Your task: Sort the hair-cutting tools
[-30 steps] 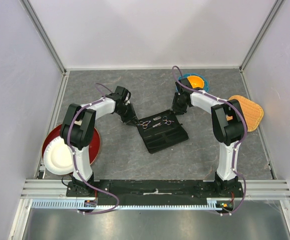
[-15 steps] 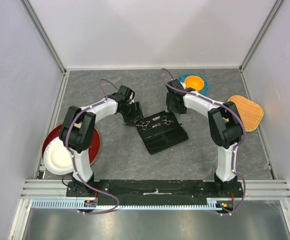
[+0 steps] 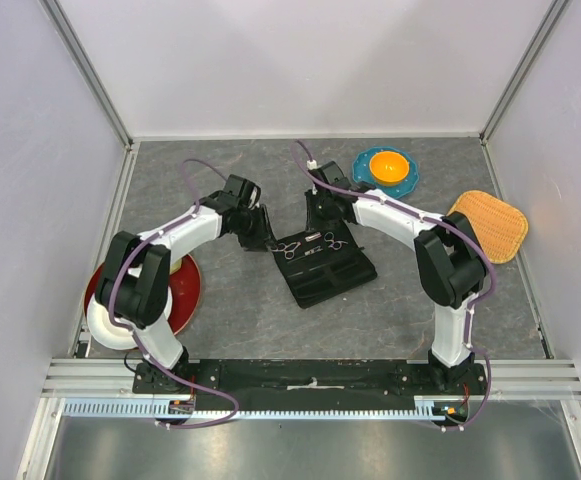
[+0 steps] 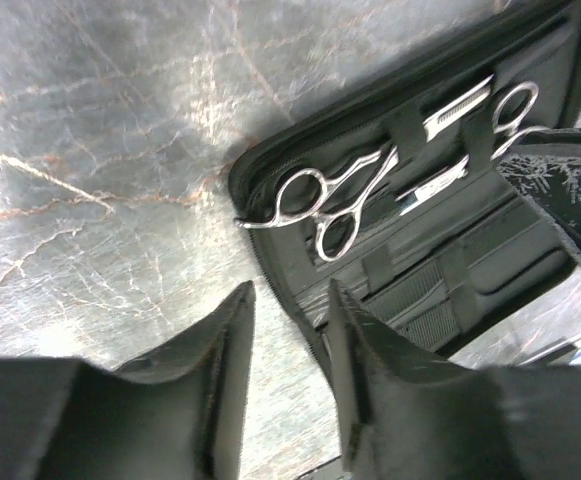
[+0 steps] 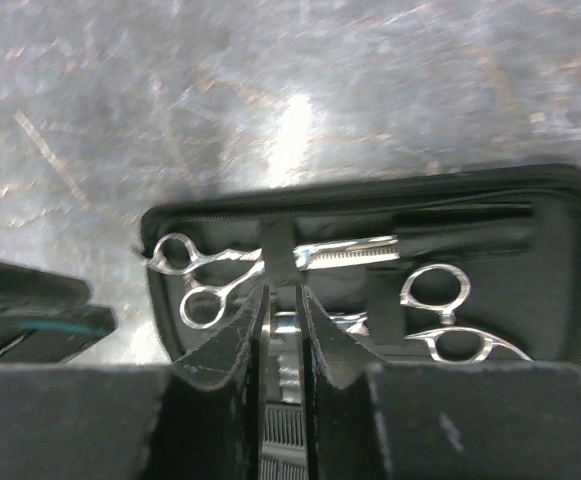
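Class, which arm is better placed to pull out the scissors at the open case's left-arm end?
Probably the left. The left gripper is open beside that end of the case, with those scissors just ahead. The right gripper hangs over the middle strap, barely open.

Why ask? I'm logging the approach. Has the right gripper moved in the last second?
Yes. In the top view the right gripper has swung left, away from the orange bowl, to above the far edge of the black case.

Place: a lab-style robot test booth.
Walls: plain pale panels [image 3: 300,60] all round, metal posts [image 3: 87,70] in the corners.
Surface: grey stone-look table [image 3: 270,320].
Front: left arm [image 3: 185,228] and right arm [image 3: 395,215] bolted to a metal rail [image 3: 90,375].
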Controlling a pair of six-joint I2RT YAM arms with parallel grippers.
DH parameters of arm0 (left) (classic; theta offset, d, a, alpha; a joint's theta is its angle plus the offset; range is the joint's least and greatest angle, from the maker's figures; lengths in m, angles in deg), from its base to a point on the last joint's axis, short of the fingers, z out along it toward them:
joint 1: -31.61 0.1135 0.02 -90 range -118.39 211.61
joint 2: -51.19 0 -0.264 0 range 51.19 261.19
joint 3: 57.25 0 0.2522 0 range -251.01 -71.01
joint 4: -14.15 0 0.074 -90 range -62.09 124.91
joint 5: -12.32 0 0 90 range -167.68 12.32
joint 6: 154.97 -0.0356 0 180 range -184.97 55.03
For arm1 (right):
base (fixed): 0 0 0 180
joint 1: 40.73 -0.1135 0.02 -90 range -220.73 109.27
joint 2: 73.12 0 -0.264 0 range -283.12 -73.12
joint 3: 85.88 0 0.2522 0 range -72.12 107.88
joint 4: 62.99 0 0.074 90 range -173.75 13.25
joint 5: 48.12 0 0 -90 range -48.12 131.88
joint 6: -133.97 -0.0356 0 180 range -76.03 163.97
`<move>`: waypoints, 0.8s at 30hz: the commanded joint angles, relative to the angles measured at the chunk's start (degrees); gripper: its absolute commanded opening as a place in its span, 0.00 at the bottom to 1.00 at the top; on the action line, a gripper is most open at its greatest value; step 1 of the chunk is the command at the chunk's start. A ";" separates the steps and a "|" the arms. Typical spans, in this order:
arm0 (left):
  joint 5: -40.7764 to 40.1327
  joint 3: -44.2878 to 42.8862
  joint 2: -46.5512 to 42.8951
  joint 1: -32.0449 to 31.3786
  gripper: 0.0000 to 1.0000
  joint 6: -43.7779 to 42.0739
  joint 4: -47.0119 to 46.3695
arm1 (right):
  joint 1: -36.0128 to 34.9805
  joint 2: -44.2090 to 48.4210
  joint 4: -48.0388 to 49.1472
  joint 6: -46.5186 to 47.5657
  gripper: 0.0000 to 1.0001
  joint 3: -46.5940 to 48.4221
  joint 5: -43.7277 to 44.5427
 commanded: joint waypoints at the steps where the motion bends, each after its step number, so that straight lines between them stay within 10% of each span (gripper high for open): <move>1: 4.47 3.80 -0.90 -0.09 0.38 1.07 -3.64 | -1.02 -1.06 6.50 -1.18 0.17 -2.02 -15.01; 6: 8.43 6.10 1.03 -0.09 0.34 3.18 -8.56 | -3.57 -2.64 7.38 -1.10 0.03 -2.28 -17.65; 24: 1.67 4.78 7.89 -0.09 0.36 1.43 -6.11 | -5.33 -7.30 5.62 -3.56 0.00 -1.67 -7.55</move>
